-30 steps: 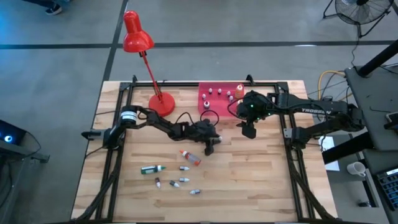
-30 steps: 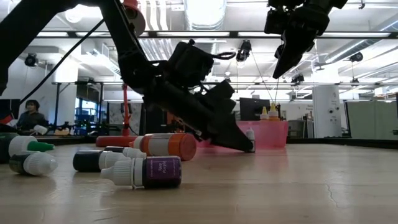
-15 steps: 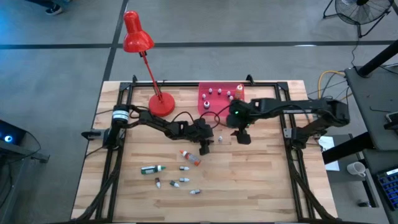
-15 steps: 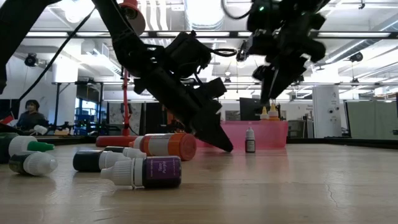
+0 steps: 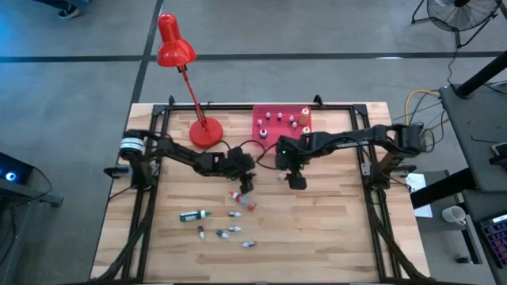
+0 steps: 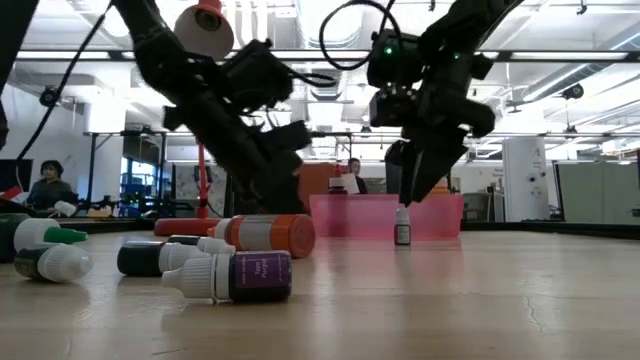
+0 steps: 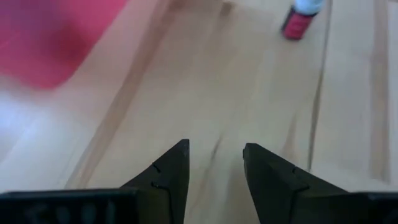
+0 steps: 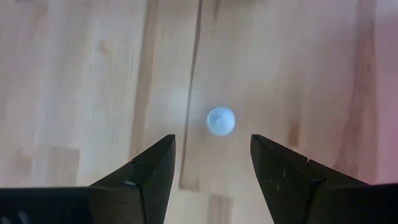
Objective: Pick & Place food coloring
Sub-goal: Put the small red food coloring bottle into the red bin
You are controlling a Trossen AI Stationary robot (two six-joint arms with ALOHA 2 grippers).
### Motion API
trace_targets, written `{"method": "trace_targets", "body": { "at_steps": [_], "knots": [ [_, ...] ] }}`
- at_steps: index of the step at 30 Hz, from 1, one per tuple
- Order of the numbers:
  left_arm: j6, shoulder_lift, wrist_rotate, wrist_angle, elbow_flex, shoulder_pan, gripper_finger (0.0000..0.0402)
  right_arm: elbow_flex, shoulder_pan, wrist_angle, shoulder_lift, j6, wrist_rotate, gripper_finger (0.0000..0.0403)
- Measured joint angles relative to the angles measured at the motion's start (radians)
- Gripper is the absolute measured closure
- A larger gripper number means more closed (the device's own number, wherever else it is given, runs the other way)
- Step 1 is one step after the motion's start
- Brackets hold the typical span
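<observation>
Your right pincer [image 6: 412,190] hangs straight over the small upright bottle [image 6: 402,226], which stands alone on the table [image 5: 333,229] just in front of the pink tray [image 5: 261,120]. Its fingers are apart and hold nothing. The bottle's long axis is vertical, so you would come straight down. The right wrist view shows only its round white cap [image 8: 221,121], just ahead of the fingertips; the low view shows the gap above it. Your left pincer [image 7: 214,158], apart and empty, is farther off, near the lying orange bottle [image 5: 242,200]
</observation>
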Motion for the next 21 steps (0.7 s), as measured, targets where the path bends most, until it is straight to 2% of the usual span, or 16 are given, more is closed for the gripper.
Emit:
{"method": "trace_targets", "body": {
  "at_steps": [10,17,21],
  "knots": [
    [-0.141,-0.115,-0.092,0.002,-0.163,0.0,0.0278,-0.001,0.006,0.049,0.03,0.009,0.012,0.0202],
    [-0.173,-0.125,-0.118,0.003,-0.192,0.0,0.0278,-0.005,0.02,0.059,0.035,0.047,0.018,0.022],
    [-0.174,-0.125,-0.12,0.01,-0.191,0.0,0.0278,-0.008,0.041,0.08,0.051,0.077,0.07,0.0237]
  ]
}}
